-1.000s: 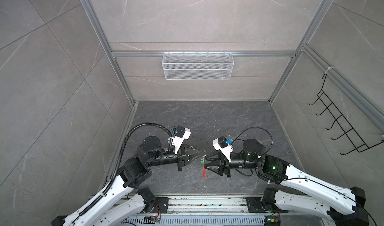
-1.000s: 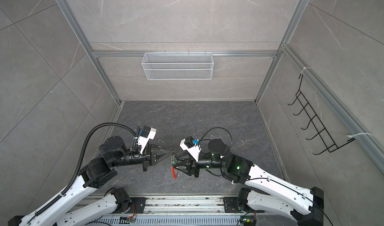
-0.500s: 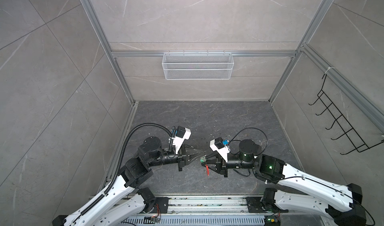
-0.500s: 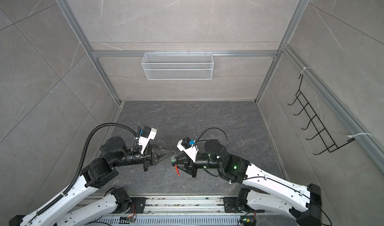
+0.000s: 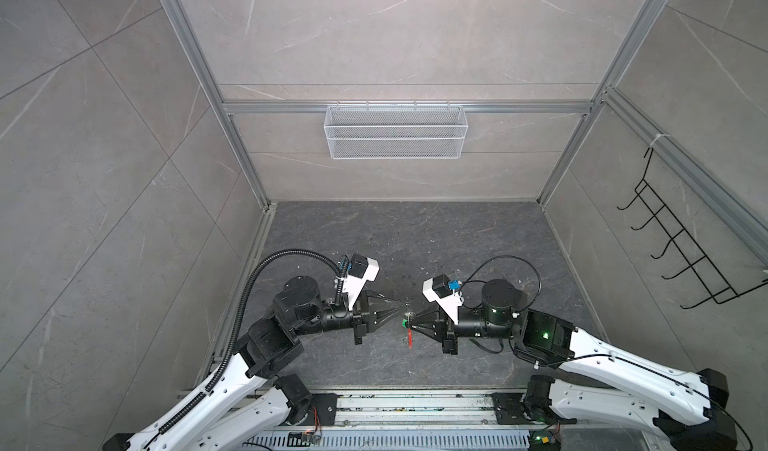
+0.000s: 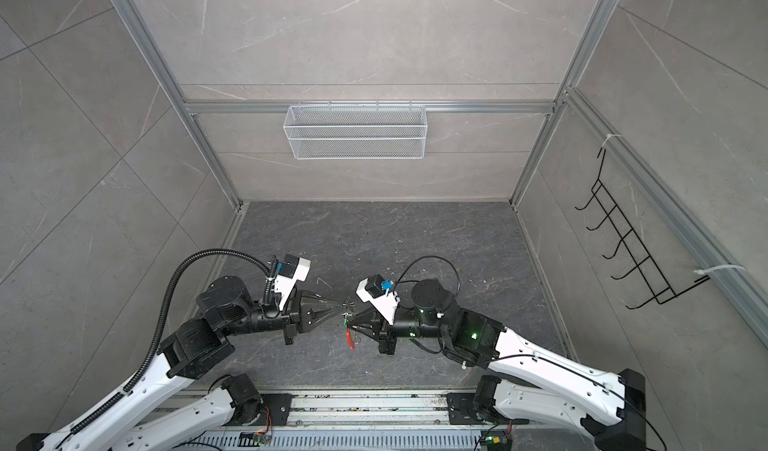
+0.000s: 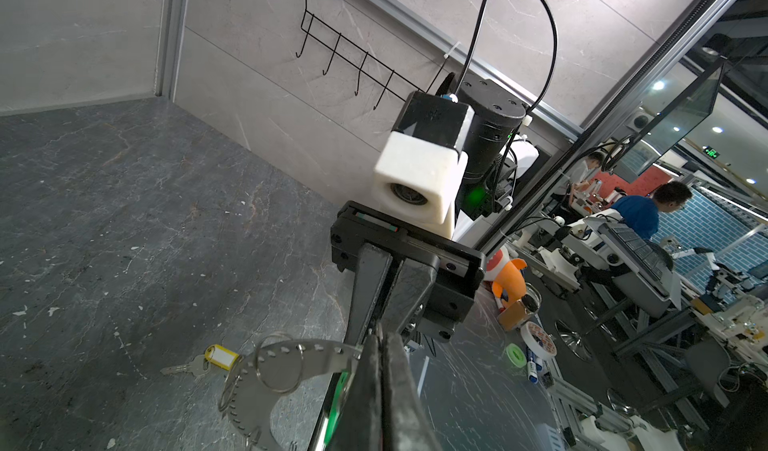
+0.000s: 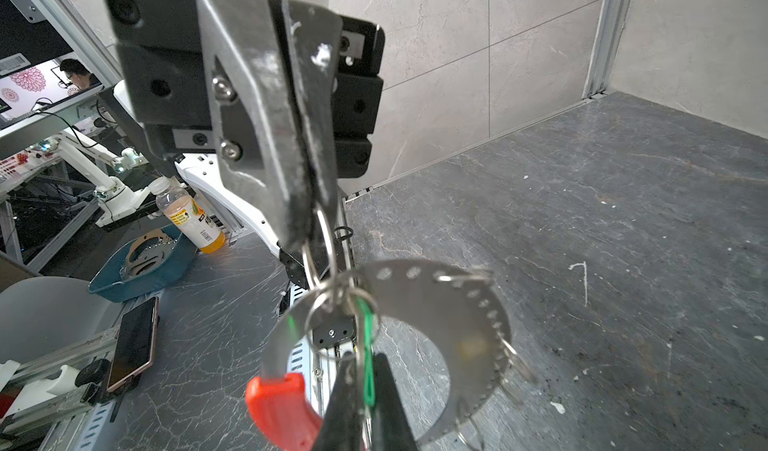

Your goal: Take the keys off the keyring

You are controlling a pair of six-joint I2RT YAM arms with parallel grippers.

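- Claws meet tip to tip above the near middle of the bench point(image 5: 415, 237): the left claw point(image 5: 400, 302) points to 3 o'clock, the right claw point(image 5: 410, 324) to 9 o'clock.
- The left claw is pressed closed on a small wire ring point(image 8: 322, 231) that links into the keyring.
- The right claw is also closed, pinching the green tag point(image 8: 368, 345); the key on that tag is hidden.
- The keyring point(image 8: 449, 299), a flat grey crescent pierced with holes, hangs in the air between the two claws.
- Its red sleeve point(image 5: 410, 339) dangles at 6 o'clock from the tips.
- Flat on the bench, off the keyring and apart from it, lies the key with the yellow tag point(image 7: 216, 355).
- A wire basket point(image 5: 395, 131) hangs on the back wall at 12 o'clock.
- A black hook rack point(image 5: 685, 253) sits on the side wall at 3 o'clock.
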